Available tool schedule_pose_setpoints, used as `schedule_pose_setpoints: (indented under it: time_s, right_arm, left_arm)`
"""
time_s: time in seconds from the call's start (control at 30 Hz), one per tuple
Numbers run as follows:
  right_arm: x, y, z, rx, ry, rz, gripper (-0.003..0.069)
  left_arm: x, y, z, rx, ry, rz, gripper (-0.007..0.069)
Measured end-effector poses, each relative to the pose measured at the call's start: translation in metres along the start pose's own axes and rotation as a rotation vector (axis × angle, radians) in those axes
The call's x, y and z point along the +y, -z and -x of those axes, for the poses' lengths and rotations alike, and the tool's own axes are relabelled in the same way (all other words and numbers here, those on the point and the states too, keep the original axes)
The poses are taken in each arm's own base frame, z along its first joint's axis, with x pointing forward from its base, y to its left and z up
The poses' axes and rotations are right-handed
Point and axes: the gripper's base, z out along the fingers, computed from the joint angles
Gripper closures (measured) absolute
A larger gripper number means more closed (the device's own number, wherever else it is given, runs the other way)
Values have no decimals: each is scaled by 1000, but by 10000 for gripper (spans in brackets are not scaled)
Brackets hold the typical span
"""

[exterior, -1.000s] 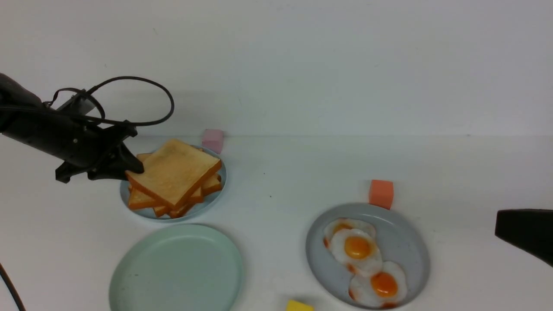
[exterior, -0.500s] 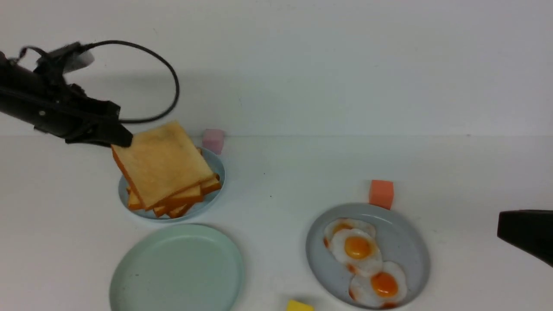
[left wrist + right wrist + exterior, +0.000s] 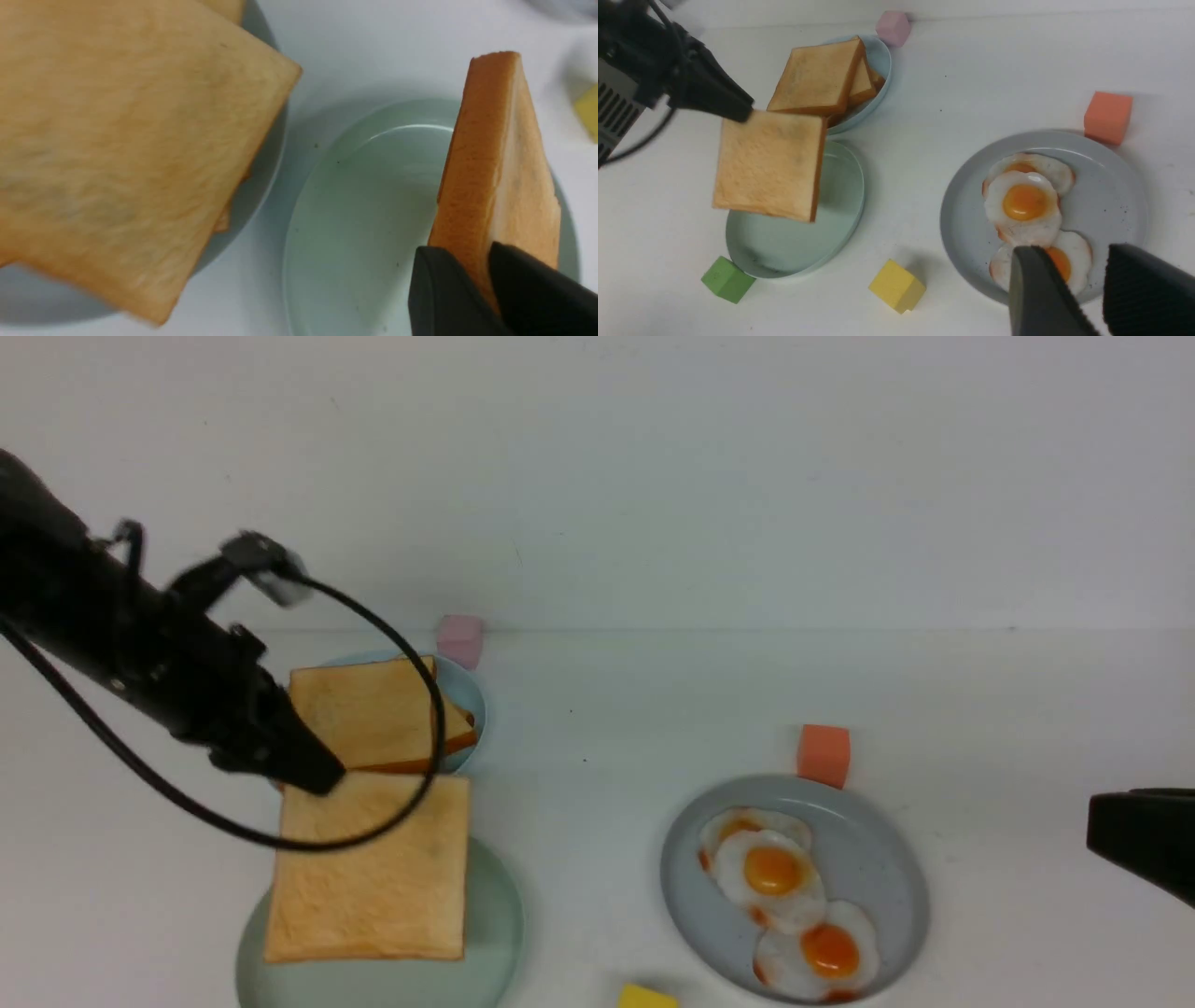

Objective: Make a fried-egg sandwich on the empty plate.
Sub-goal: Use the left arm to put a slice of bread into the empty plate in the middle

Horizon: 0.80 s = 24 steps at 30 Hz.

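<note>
Left gripper (image 3: 316, 777) is pinching one toast slice (image 3: 369, 873) by its corner, so it hangs tilted over the mint plate (image 3: 499, 919) at the near left, not set down yet (bottom layer, I'd guess). Right gripper (image 3: 1071, 254) hovers spread near the fried eggs (image 3: 1024, 200), probably next up.

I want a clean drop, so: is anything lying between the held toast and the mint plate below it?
Nothing visible. The toast hangs from the left pincer over the mint plate, whose surface is bare. The toast pile and the green block sit beside the plate, not on it.
</note>
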Motion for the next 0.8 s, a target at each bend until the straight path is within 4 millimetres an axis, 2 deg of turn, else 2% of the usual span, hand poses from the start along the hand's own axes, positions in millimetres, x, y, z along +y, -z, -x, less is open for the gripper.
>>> schedule_pose_setpoints:
  time_s: [0.07,0.17,0.8]
  right_arm:
    - [0,0,0,3,1,0,418]
    - [0,0,-1,14,1,0,418]
    - [-1,0,-9,94,-1,-10,418]
  left_arm:
    - [1,-12,-3,24,-4,9,495]
    - [5,-19,-6,38,1,17,495]
    - [8,-22,-9,51,75,50,498]
